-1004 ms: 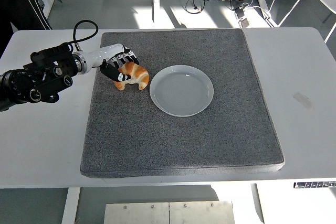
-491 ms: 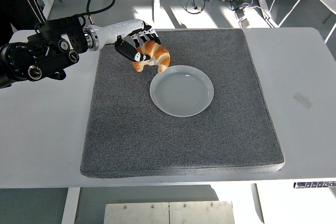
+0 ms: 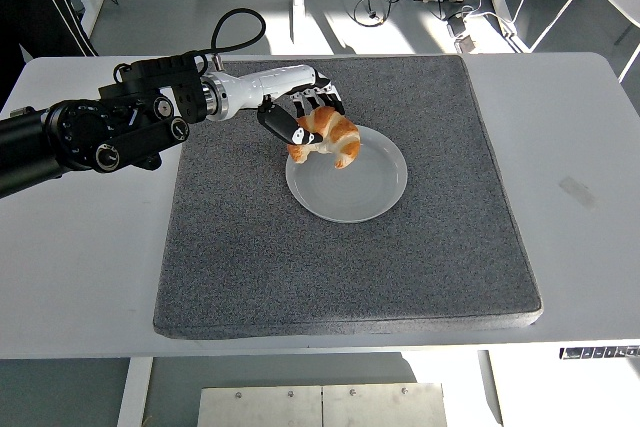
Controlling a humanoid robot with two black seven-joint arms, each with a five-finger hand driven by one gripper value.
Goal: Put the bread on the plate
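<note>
Left robot hand (image 3: 300, 122) clamped around the croissant (image 3: 328, 136), held over the left rim of the white plate (image 3: 372, 197); item judged light, soft, flaky and crushable, best gripped gently across its thick middle.

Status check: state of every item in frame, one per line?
Golden-brown croissant: gripped, held over the plate's left rim.
Left hand: shut on croissant.
Round white plate: empty, flat on mat.
Grey square foam mat: flat on white table.
Right hand: not visible.
</note>
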